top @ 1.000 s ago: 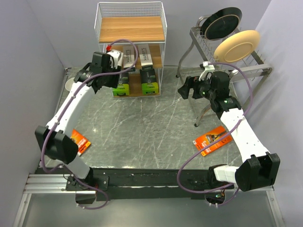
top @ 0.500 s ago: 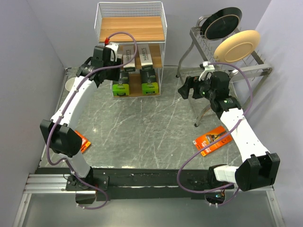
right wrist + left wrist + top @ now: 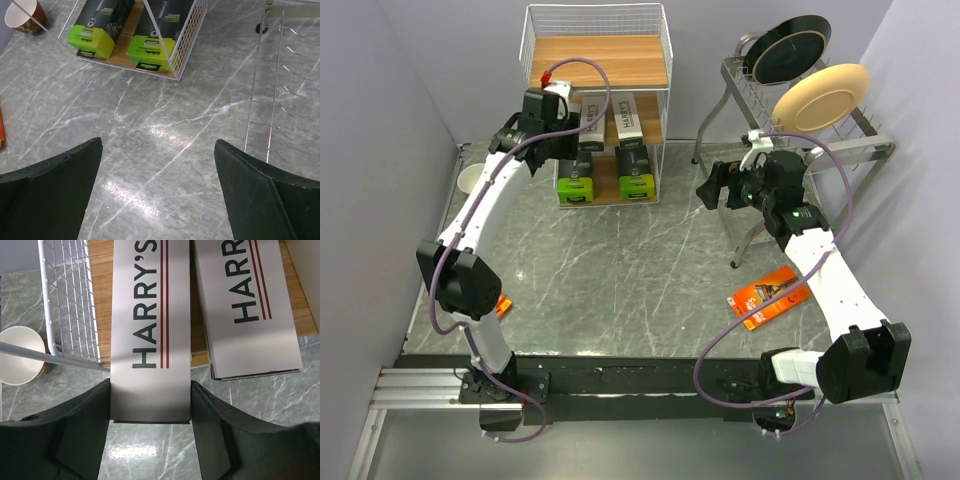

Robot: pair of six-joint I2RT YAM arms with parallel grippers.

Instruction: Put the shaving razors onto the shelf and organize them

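At the shelf [image 3: 70,300], left gripper [image 3: 150,396] clasping "HARRY'S" box [image 3: 150,315], neighbouring box [image 3: 245,310] reading "HARR"

White HARRY'S box [image 3: 150,390], maroon stripes

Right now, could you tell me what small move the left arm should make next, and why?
Probably slide the held HARRY'S box deeper into the shelf before opening the left gripper: its near end overhangs the wooden tier and sticks out further than the neighbouring HARRY'S box.
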